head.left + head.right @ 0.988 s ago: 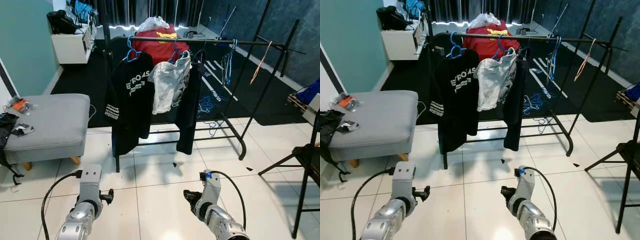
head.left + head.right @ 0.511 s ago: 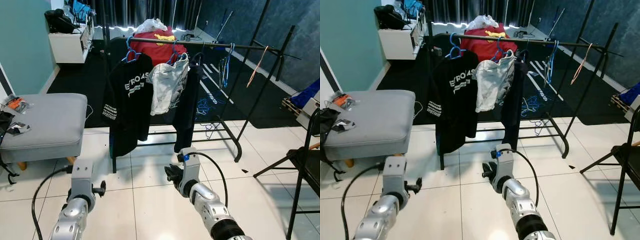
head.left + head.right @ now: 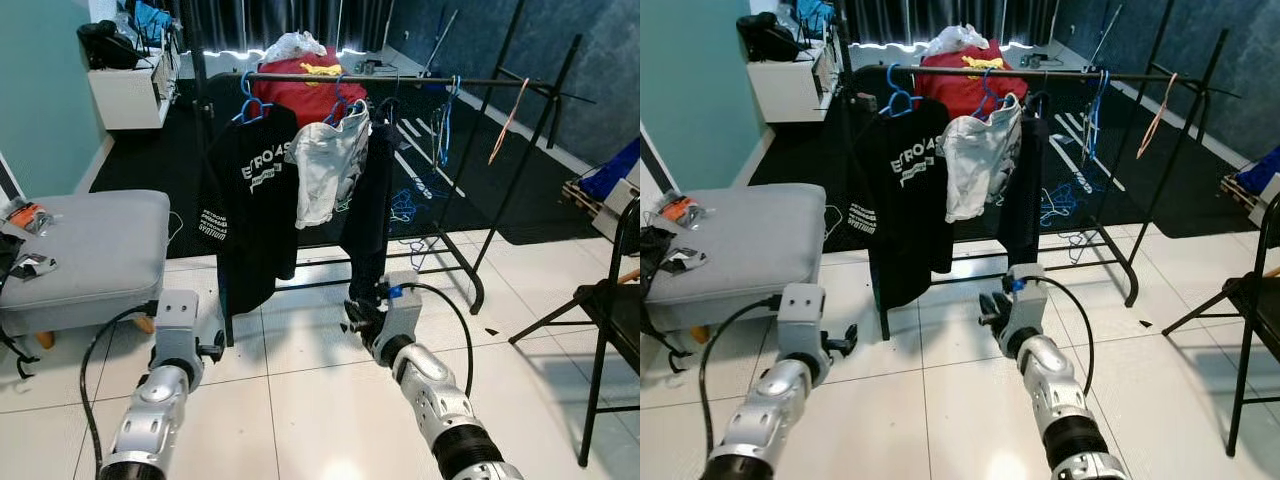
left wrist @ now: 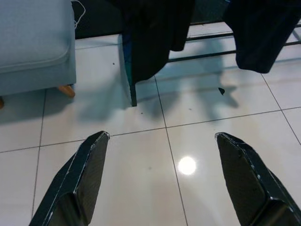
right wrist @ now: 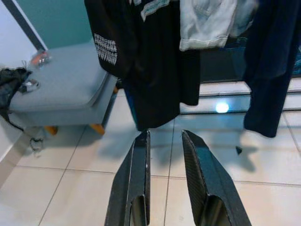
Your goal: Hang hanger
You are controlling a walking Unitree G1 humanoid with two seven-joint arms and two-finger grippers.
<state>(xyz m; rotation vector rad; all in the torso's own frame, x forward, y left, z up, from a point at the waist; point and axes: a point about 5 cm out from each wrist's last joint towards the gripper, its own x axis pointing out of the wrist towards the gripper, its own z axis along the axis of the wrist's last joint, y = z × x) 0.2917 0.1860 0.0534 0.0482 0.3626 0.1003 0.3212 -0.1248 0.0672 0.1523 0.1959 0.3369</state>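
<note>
Garment rack of black metal tubing [image 3: 480, 240], standing across white floor tiles [image 3: 300, 400] and a dark carpet, serves as the reference landmark. On its horizontal rail hang, from the robot's left: a black T-shirt with white lettering [image 3: 250, 215] on a blue plastic hanger [image 3: 243, 100], a pale grey-white garment [image 3: 325, 170] on a second blue hanger [image 3: 338, 100], and a long dark navy garment [image 3: 372, 210]. Farther along the rail toward the robot's right, a bunch of empty blue hangers [image 3: 445, 125] dangles, and beyond these a thin orange-tan hanger [image 3: 507, 120] hangs near the rack's far end. Behind the rail sits a red cushion-like heap topped with white and yellow cloth [image 3: 300, 70]. To the left of the rack stands a grey upholstered footstool on wooden legs [image 3: 85, 245]; to its right, a black folding chair [image 3: 615, 320].

The right gripper [image 5: 164, 146] is raised just before the rack's lower bar, beneath the navy garment, its fingers nearly together with a narrow gap and holding nothing. The left gripper [image 4: 162, 160] hovers low over the tiles near the rack's left post, fingers spread wide and empty.
</note>
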